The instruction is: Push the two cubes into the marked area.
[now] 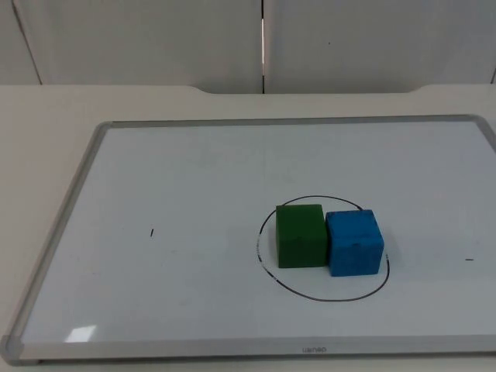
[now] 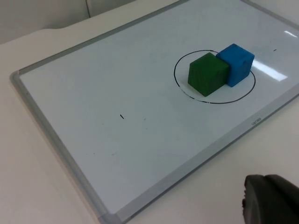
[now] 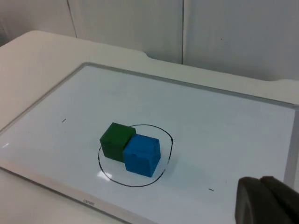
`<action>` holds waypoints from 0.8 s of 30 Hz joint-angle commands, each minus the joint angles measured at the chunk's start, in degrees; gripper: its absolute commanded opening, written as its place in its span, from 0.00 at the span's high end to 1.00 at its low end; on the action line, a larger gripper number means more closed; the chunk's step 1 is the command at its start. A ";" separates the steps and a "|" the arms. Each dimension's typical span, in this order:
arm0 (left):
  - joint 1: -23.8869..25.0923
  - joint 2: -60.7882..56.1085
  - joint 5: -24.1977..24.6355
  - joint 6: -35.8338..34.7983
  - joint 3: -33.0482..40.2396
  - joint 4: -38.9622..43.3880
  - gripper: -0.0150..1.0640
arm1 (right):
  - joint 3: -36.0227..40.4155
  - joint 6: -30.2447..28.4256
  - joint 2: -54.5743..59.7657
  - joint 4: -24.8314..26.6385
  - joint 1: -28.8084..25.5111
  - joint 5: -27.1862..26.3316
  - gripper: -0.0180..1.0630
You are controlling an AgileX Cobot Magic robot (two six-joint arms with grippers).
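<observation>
A green cube (image 1: 301, 235) and a blue cube (image 1: 354, 242) stand side by side, touching, inside a black drawn ring (image 1: 325, 298) on the whiteboard (image 1: 194, 178). The blue cube's right side is close to the ring's line. In the left wrist view the green cube (image 2: 208, 73) and blue cube (image 2: 236, 63) lie far ahead of my left gripper (image 2: 273, 200), which waits off the board's edge. My right gripper (image 3: 266, 203) also waits well back from the green cube (image 3: 117, 139) and blue cube (image 3: 142, 155). Neither gripper touches anything.
The whiteboard has a grey metal frame (image 1: 66, 225) and lies on a cream table (image 1: 46, 108). Two short pen marks (image 1: 152, 232) (image 1: 468, 260) sit on the board. A grey partition wall (image 1: 155, 39) closes the far side.
</observation>
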 commanded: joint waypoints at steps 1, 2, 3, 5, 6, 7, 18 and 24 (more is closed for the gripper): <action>-0.22 -0.23 -0.01 -0.34 0.23 0.37 0.99 | 0.10 -1.04 -0.86 0.26 0.26 0.12 0.99; -0.22 -0.23 -0.01 -0.34 0.23 0.37 0.99 | 0.10 -1.44 -0.86 0.27 0.26 0.13 0.99; -0.22 -0.23 -0.01 -0.34 0.23 0.37 0.99 | 0.10 -1.44 -0.86 0.27 0.26 0.13 0.99; -0.22 -0.23 -0.01 -0.34 0.23 0.37 0.99 | 0.00 -1.43 -0.86 0.43 0.26 0.27 0.99; -0.22 -0.23 -0.01 -0.34 0.23 0.37 0.99 | 0.00 -1.71 -0.86 0.43 0.26 0.27 0.99; -0.22 -0.23 -0.01 -0.34 0.23 0.37 0.99 | 0.00 -1.71 -0.86 0.43 0.26 0.27 0.99; -0.22 -0.23 -0.01 -0.34 0.23 0.37 0.99 | -0.17 -5.97 -0.86 4.17 0.26 7.96 0.99; -0.22 -0.23 -0.01 -0.34 0.23 0.37 0.99 | 0.66 -5.34 -0.86 2.97 0.26 9.27 0.99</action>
